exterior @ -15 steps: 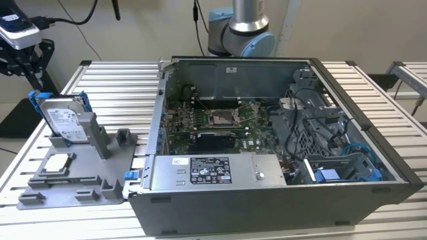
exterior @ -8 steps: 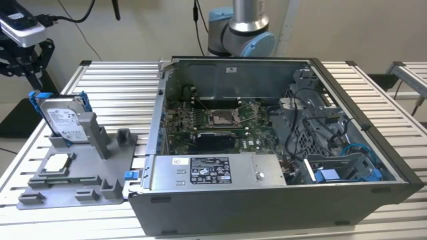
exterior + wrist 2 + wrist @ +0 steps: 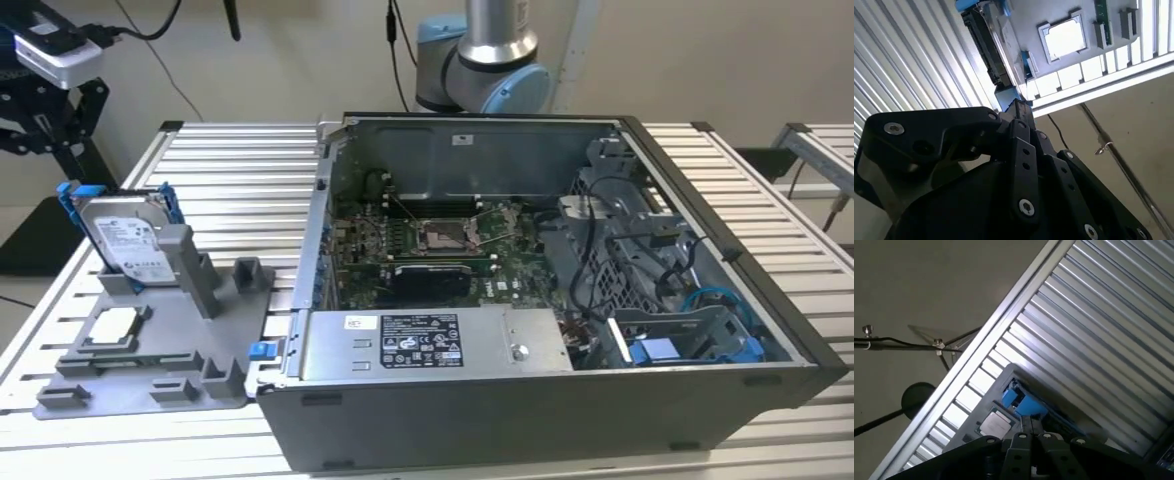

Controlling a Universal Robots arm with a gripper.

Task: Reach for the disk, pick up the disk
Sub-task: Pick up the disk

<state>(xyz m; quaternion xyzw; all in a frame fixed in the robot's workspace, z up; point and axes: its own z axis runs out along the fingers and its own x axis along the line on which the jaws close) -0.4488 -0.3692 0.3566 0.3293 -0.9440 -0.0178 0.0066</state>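
Standing on edge in the grey plastic fixture tray [image 3: 147, 375], near the slatted metal table's [image 3: 240, 160] edge at the exterior view's left, is the flat silver, blue-framed disk [image 3: 130, 240]. Above it, apart, hangs the black gripper [image 3: 1016, 105]; its fingers are closed.

- Arm [image 3: 483, 40], behind the case [image 3: 534, 420]: a smooth silver tube running into rounded grey joint housings.
- Light blue caps [image 3: 518, 92] close the joint ends nearest the case.
- Tool [image 3: 1020, 107], seen in both wrist views [image 3: 1030, 424]: matt black throughout, built of flat angular link bars stacked like hinged plates.
- Silver socket-head screws [image 3: 1026, 207] mark the link pivots.
- A broad black housing with rounded corners carries one more silver screw [image 3: 894, 128].
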